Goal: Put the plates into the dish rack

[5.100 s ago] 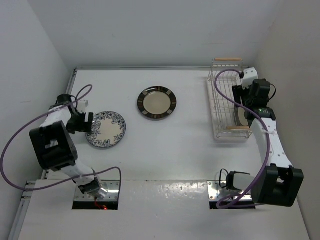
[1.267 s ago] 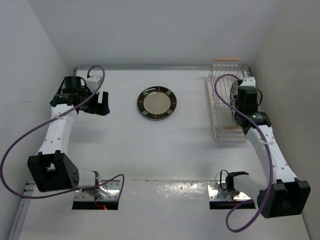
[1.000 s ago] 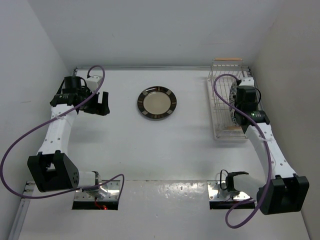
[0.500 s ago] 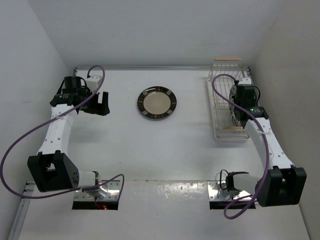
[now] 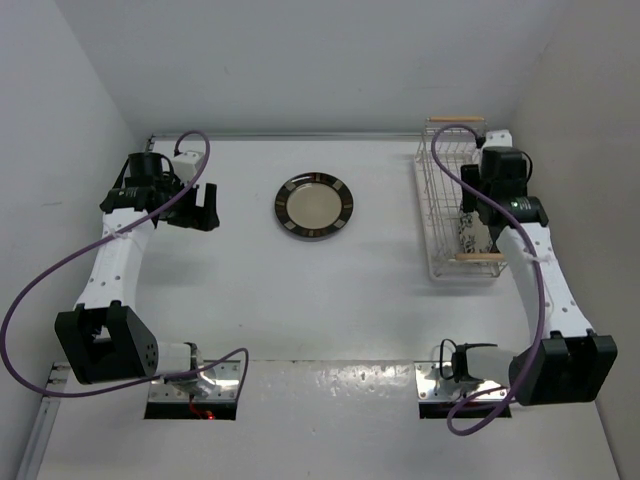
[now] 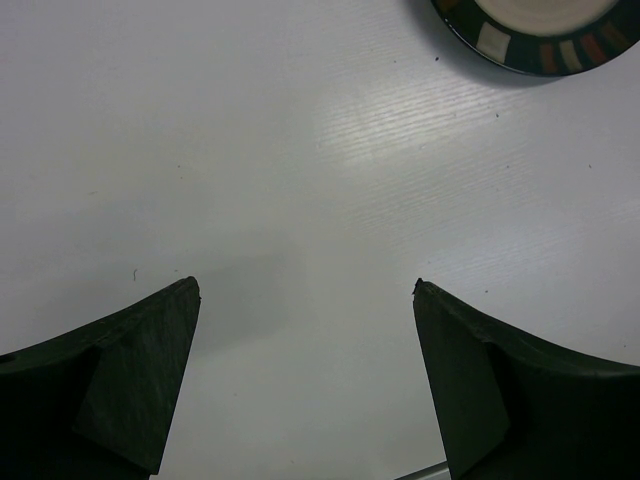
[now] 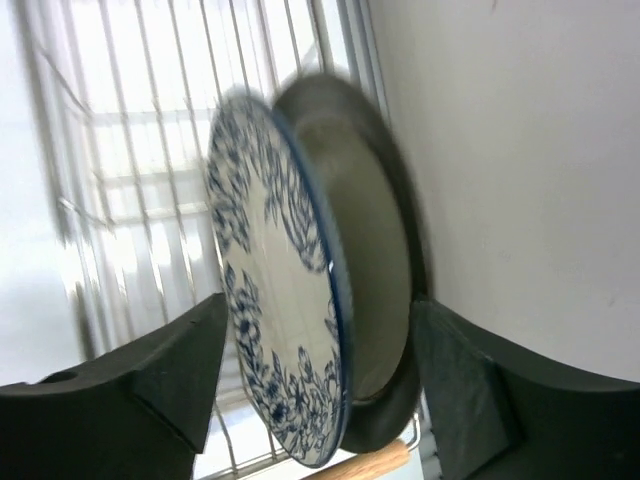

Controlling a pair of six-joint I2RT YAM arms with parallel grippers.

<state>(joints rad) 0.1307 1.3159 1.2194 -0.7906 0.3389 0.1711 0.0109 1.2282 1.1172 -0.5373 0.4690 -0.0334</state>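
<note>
Release is just happening at the dish rack: right gripper, clamped on the blue floral plate a sec ago, is now showing its fingers apart, one either side of the plates' lower edges; view is motion-blurred, so can't tell if they're brushing a rim; wrist is also sitting further toward the rack's far end than a moment back, so arm seems to be pulling off; meaning plate no. 2 is prob. loaded, w/ one left to go. Rack is holding two plates on edge at its near end, by the wooden handle: blue floral one is leaning close beside the plain dark-rimmed plate, which is standing on the wall side; whether they're touching isn't clear; remaining wires in the right wrist view are carrying nothing. Third plate, the marked-rim plate, is lying flat on the tabletop, well apart from the rack. Left gripper is hovering over bare tabletop near that plate, fingers wide apart, gripping nothing.
</note>
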